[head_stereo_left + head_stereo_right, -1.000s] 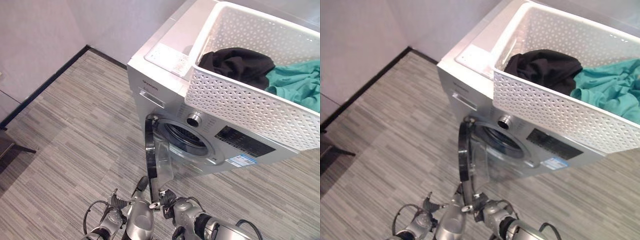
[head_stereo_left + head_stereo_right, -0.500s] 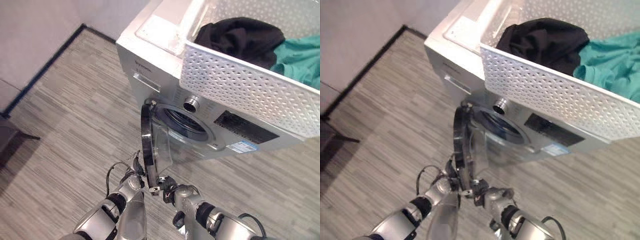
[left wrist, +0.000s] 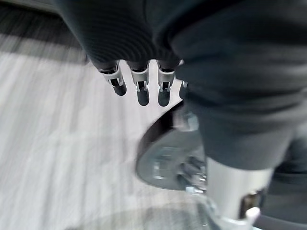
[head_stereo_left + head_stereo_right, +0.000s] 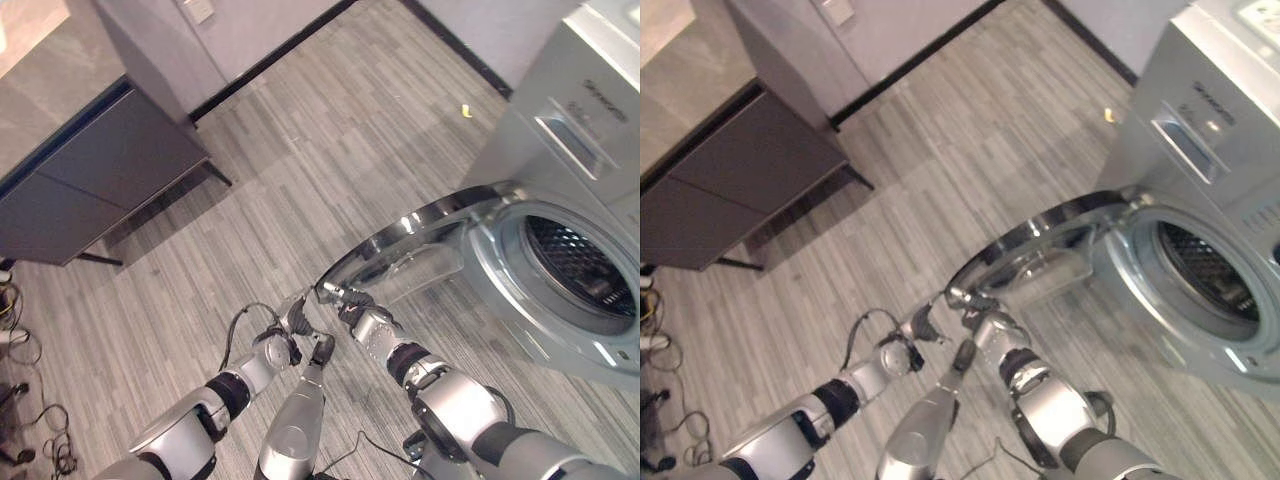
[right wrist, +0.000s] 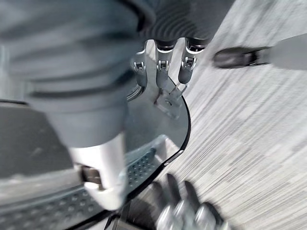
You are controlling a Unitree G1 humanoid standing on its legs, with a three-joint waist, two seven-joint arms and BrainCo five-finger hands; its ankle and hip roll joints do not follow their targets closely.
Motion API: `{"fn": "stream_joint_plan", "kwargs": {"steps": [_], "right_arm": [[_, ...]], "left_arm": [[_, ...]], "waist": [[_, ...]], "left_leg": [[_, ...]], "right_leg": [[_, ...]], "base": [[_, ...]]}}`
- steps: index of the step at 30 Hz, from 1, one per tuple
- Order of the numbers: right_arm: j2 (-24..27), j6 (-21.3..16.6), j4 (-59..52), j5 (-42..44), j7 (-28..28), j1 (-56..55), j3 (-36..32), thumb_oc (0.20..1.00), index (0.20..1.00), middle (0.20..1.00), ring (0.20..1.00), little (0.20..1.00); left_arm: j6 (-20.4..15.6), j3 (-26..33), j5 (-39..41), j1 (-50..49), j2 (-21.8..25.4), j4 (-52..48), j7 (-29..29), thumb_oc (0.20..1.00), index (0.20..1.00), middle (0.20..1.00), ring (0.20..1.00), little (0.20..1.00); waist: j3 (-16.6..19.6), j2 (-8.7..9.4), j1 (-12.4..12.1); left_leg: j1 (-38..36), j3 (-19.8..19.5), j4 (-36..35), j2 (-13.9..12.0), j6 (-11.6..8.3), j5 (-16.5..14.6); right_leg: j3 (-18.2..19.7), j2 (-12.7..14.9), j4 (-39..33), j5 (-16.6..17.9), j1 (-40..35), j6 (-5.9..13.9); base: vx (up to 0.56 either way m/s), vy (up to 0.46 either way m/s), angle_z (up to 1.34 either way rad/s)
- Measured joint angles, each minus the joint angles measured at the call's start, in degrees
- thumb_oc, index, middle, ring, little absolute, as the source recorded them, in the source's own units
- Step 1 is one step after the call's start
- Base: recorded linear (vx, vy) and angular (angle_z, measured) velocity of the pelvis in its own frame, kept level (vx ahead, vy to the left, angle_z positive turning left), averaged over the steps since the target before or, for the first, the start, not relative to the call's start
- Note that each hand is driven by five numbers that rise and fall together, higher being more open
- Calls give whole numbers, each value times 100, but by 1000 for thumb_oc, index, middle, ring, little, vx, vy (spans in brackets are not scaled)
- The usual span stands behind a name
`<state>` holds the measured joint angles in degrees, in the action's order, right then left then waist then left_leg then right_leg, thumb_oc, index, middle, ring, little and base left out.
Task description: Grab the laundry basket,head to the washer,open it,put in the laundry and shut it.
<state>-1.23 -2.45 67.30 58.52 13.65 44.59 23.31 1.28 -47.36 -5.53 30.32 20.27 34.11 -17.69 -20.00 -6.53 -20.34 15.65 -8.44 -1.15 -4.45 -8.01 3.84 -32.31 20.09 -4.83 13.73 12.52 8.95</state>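
Two hands worked low in front of the machine, and both held nothing. At far left a dark cabinet (image 4: 100,185) stood on thin legs on the striped floor (image 4: 330,150), well apart from the work and clear of the door's swing.

The left hand (image 4: 292,338) hung just beside the door's free edge. Its fingers (image 3: 139,91) were loose and nearly straight, closed on nothing. It probably served as a guard or a spare support rather than a grip.

The right hand (image 4: 352,308) met the free edge of the washer door (image 4: 420,260). Its fingers (image 5: 163,72) lay relaxed against the rim by the metal latch (image 5: 169,101), and no curl round the latch could be seen. Contact at that edge, farthest from the hinge, would give the most leverage for steering the door.

The door stood swung wide, hinged at the machine's front, so that its glass bowl faced across the machine's front. To the right, the washer (image 4: 570,130) showed its perforated drum (image 4: 580,270) fully exposed, which suggested the opening step was almost complete and loading was yet to come. No laundry lay in the visible part of the drum.
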Motion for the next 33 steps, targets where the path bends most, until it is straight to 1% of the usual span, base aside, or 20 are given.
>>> {"fn": "stream_joint_plan", "kwargs": {"steps": [2,3,5,7,10,11,13,16,17,18,19,20,21,23,25,26,28,29,31,33], "right_arm": [[47,-110,-449,-149,-154,-209,111,1000,1000,1000,1000,1000],[251,-127,-984,-389,-291,-551,344,1000,1000,1000,1000,1000],[579,-293,-2179,-870,-723,-1328,746,1000,1000,1000,1000,1000],[962,-207,-1969,-1232,-910,-1815,712,1000,1000,1000,1000,1000],[1464,-100,-1692,-1580,-1280,-2591,649,1000,1000,1000,1000,1000],[1695,-12,-1450,-1767,-1510,-3021,540,1000,1000,1000,1000,1000],[1782,29,-829,-1898,-1644,-3385,343,1000,1000,1000,1000,1000],[1971,48,-714,-2015,-1763,-3476,194,1000,1000,1000,1000,1000],[2004,50,-726,-2122,-1927,-3479,210,1000,1000,1000,1000,1000],[2037,64,-790,-2125,-1944,-3517,240,1000,1000,1000,1000,1000],[2140,85,-890,-2140,-2008,-3498,304,1000,1000,1000,1000,1000],[2168,121,-865,-2179,-2050,-3403,305,1000,1000,1000,1000,1000],[2195,97,-779,-2297,-2051,-3311,300,1000,1000,1000,1000,1000],[2217,112,-433,-2434,-2040,-3222,209,1000,1000,1000,1000,1000],[2252,85,-289,-2580,-2026,-3166,186,1000,1000,1000,1000,1000],[2236,75,-132,-2630,-2012,-3154,85,1000,1000,1000,1000,1000],[2127,99,1,-2814,-2026,-3067,-19,1000,1000,1000,1000,1000],[2057,87,0,-2914,-2046,-3012,-60,1000,1000,1000,1000,1000],[2183,101,61,-3017,-2082,-3251,-385,1000,1000,1000,1000,1000],[2092,80,25,-3010,-2098,-3524,-656,1000,1000,1000,1000,1000]], "left_arm": [[-31,-68,-152,-138,220,-653,209,1000,1000,1000,1000,1000],[-52,232,-92,-381,402,-1239,657,1000,1000,1000,1000,1000],[-168,537,389,-1159,1368,-2950,1240,1000,1000,1000,1000,1000],[-237,607,1092,-1420,1840,-3499,1798,1000,1000,1000,1000,1000],[-215,520,2181,-1711,2530,-4564,2476,1000,1000,1000,1000,1000],[-241,545,2751,-1646,2803,-5003,2831,1000,1000,1000,1000,1000],[-339,543,3122,-1369,2692,-4724,3063,1000,1000,1000,1000,1000],[-369,461,3316,-828,2143,-3902,3174,1000,1000,1000,1000,1000],[-350,-309,3872,-384,1804,-2795,3501,1000,1000,1000,1000,1000],[-190,-601,4060,-342,1568,-2325,3665,1000,1000,1000,1000,1000],[-77,-697,4482,-333,1187,-1452,3919,1000,1000,1000,1000,1000],[71,-750,4735,-316,809,-713,4015,1000,1000,1000,1000,1000],[255,-828,4783,-439,760,-392,4110,1000,1000,1000,1000,1000],[99,-961,4546,-435,655,252,4163,1000,1000,1000,1000,1000],[85,-935,4152,-571,703,745,4150,1000,1000,1000,1000,1000],[26,-775,3729,-625,552,1290,4139,1000,1000,1000,1000,1000],[-398,80,2370,-870,140,2884,4067,1000,1000,1000,1000,1000],[-318,192,1086,-1065,225,3429,3831,1000,1000,1000,1000,1000],[-435,600,-260,-1305,-44,4124,3552,1000,1000,1000,1000,1000],[-378,935,-1225,-1102,-228,4918,3125,1000,1000,1000,1000,1000]], "waist": [[-9,7,16],[-25,43,222],[-78,190,562],[-1,224,1009],[269,299,1450],[629,356,1642],[1041,411,1851],[1228,535,2076],[1495,608,2282],[1551,657,2450],[1619,706,2517],[1626,743,2530],[1613,774,2733],[1549,864,2630],[1469,842,2508],[1347,850,2403],[1277,812,2316],[1124,758,2293],[993,384,2359],[977,421,2335]], "left_leg": [[-101,74,-6,3,0,0],[-283,154,-74,-31,0,-7],[-615,452,-185,-102,13,-22],[-1047,636,-253,-185,-13,-151],[-1467,948,-330,-519,-140,-302],[-1587,1248,-306,-838,-271,-408],[-1788,1530,-183,-1213,-331,-421],[-1768,1454,340,-1518,-414,-321],[-1495,1364,1252,-1759,-398,-145],[-1395,1358,1539,-1773,-388,-52],[-1168,1394,1805,-1672,-388,-213],[-1280,1409,1420,-1460,-299,-423],[-933,1384,1151,-1377,-336,-430],[-791,1368,230,-1137,-377,-370],[-455,1361,-129,-1032,-441,-257],[-408,1298,-443,-915,-378,-74],[-289,1026,-453,-880,-394,-9],[-440,1051,-452,-909,-323,78],[-767,1154,-437,-883,-132,149],[-885,1578,-439,-640,42,460]], "right_leg": [[37,6,4,2,-76,4],[55,-5,8,-23,-178,33],[243,-9,226,-108,-189,81],[372,-96,166,-236,-471,100],[668,-450,213,-411,-558,67],[884,-798,230,-499,-456,-51],[1154,-1233,86,-534,-583,-225],[1350,-1629,-9,-620,-612,-467],[1727,-1896,15,-728,-544,-722],[1900,-1926,31,-747,-538,-886],[2066,-1860,-5,-798,-524,-943],[2266,-1794,-7,-730,-538,-973],[2310,-1804,-11,-786,-531,-1031],[2416,-1790,-12,-804,-555,-1057],[2631,-1872,-16,-823,-594,-1031],[2716,-1877,-15,-845,-681,-1037],[3137,-1961,-15,-926,-738,-878],[3380,-2005,-16,-893,-824,-880],[3567,-2015,-12,-984,-977,-675],[3677,-1718,-12,-1067,-1050,-603]], "base": [[42,-5,-7],[47,-15,-23],[95,-25,-52],[183,-66,-55],[205,-156,-74],[188,-195,-120],[141,-174,-110],[209,-159,-82],[191,-48,-115],[144,21,-110],[103,29,-72],[178,95,-61],[124,89,-55],[104,96,-42],[140,156,-59],[128,189,-50],[173,228,-98],[209,395,-116],[160,424,-78],[100,294,-48]]}}
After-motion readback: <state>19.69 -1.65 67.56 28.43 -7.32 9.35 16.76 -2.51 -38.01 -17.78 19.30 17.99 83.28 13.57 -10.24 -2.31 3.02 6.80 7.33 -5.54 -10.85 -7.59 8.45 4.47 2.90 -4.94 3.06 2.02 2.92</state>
